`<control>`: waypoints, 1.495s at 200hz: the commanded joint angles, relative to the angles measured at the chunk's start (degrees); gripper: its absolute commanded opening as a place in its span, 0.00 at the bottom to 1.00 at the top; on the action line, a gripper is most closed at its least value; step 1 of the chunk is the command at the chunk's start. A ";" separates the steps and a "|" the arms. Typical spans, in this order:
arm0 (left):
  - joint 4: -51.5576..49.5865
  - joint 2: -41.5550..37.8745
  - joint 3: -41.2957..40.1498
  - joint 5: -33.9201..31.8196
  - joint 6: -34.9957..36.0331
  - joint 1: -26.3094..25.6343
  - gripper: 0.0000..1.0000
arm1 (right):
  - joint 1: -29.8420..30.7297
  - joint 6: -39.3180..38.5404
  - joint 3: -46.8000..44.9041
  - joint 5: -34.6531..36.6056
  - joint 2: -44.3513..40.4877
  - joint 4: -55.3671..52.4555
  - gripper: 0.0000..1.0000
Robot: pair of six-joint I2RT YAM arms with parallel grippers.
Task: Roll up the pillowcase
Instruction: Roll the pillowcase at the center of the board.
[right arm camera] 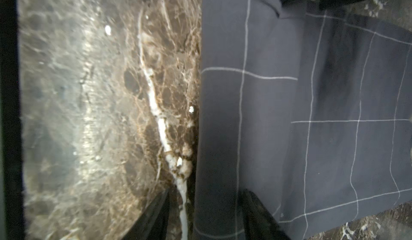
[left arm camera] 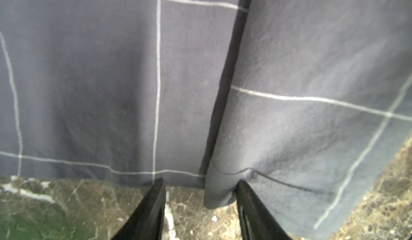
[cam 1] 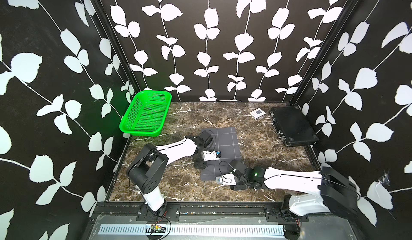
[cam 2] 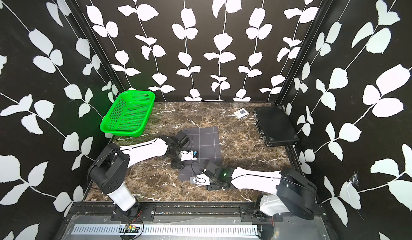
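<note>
The pillowcase (cam 1: pixel 225 143) (cam 2: pixel 207 140) lies flat in the middle of the marble table, dark grey with thin white grid lines. Its near end is folded over into a thick band. My left gripper (cam 1: pixel 200 165) (cam 2: pixel 177 166) stands at the cloth's left edge. In the left wrist view it (left arm camera: pixel 200 181) is open, with the fold's corner (left arm camera: pixel 219 196) between the fingers and touching one. My right gripper (cam 1: pixel 236 184) (cam 2: pixel 211 185) is at the band's right end. In the right wrist view it (right arm camera: pixel 206 191) is open, straddling the band's rounded near edge (right arm camera: pixel 218 138), one finger on the cloth, one over the marble.
A green mesh basket (cam 1: pixel 142 133) (cam 2: pixel 124 133) sits at the back left corner. A rigid black flat case (cam 1: pixel 293 125) (cam 2: pixel 275 124) lies at the back right, with a small white box (cam 1: pixel 257 113) (cam 2: pixel 242 113) beside it. A black rail (cam 1: pixel 211 207) runs along the table's front edge.
</note>
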 commanded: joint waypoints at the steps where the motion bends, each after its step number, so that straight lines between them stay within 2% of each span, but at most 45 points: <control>1: -3.60 -1.94 1.97 -0.84 0.18 0.19 0.52 | 1.68 -1.40 1.39 4.47 2.20 4.72 0.54; 22: -4.34 -2.30 2.24 -1.26 0.16 0.19 0.52 | 3.34 -1.50 2.09 5.80 4.05 5.90 0.53; 26: -4.34 -2.37 2.26 -1.31 0.25 1.73 0.52 | 3.56 -1.48 2.08 6.36 4.31 6.29 0.53; 42: -4.78 -2.79 2.34 -1.81 0.09 2.25 0.53 | 4.07 -0.84 2.38 7.57 5.74 7.86 0.53; 74: -5.61 -4.21 2.35 -0.11 -0.71 3.27 0.53 | 4.83 -0.45 4.36 11.52 8.19 8.52 0.51; 120: -5.93 -3.60 2.26 -1.69 -0.63 3.68 0.53 | 4.85 -0.53 6.42 11.96 9.73 8.63 0.48; 155: -6.31 -4.24 2.91 -3.12 -0.76 4.80 0.53 | 4.95 0.17 7.76 11.38 9.99 5.97 0.31; 175: -6.31 -5.36 3.48 -3.51 -1.33 5.27 0.53 | 4.86 2.32 8.97 6.36 9.00 3.25 0.12; 202: -6.48 -6.96 4.89 -4.04 -2.19 5.49 0.54 | 3.38 5.65 9.48 -0.32 8.16 -0.45 0.03; 227: -6.80 -7.88 6.00 -5.22 -2.13 5.56 0.55 | -0.80 9.97 9.86 -10.52 6.93 -3.85 0.02; 261: -7.75 -8.32 7.68 -5.97 -1.55 5.55 0.55 | -9.55 15.92 14.65 -30.19 8.64 -10.56 0.03; 277: -7.98 -8.33 7.96 -6.28 -1.25 5.63 0.55 | -11.67 15.40 17.68 -34.75 11.14 -15.93 0.03; 299: -8.24 -8.33 8.04 -6.58 -1.07 5.67 0.56 | -14.69 14.19 20.10 -37.18 14.54 -19.44 0.05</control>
